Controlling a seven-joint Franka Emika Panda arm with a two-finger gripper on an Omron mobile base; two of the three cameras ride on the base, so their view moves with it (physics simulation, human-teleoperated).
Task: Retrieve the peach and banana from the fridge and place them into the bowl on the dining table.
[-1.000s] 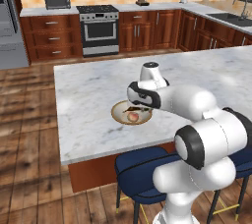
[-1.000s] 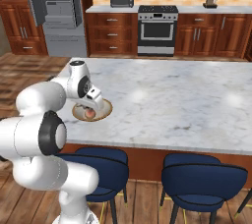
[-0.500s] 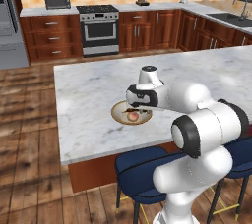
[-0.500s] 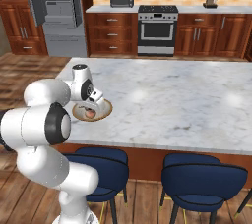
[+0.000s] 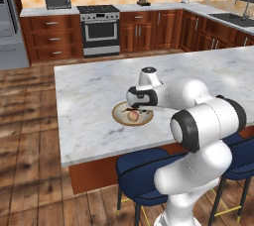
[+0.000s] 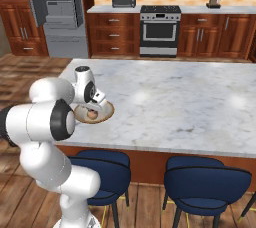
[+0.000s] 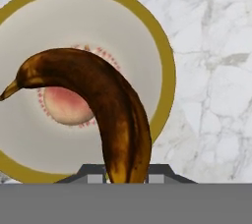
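Since a second ago my arm has folded in a little closer over the bowl (image 5: 132, 114) while the peach has shifted slightly in it. My fingers (image 7: 127, 176) are clamped on the brown-spotted banana (image 7: 106, 110), which curves out above the peach (image 7: 64, 105) lying in the bowl's middle. The bowl sits near the front edge of the marbled bench (image 6: 190, 102), and the grey fridge (image 6: 57, 7) stands open far behind.

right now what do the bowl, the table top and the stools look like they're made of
The bowl looks like glazed ceramic: smooth pale inside, ochre rim, though rendering leaves it open. The dining table top looks like polished marble: white with grey veining and soft highlights. The stools seem to have padded blue seats, fabric or leather I cannot tell, on thin dark legs, likely metal.
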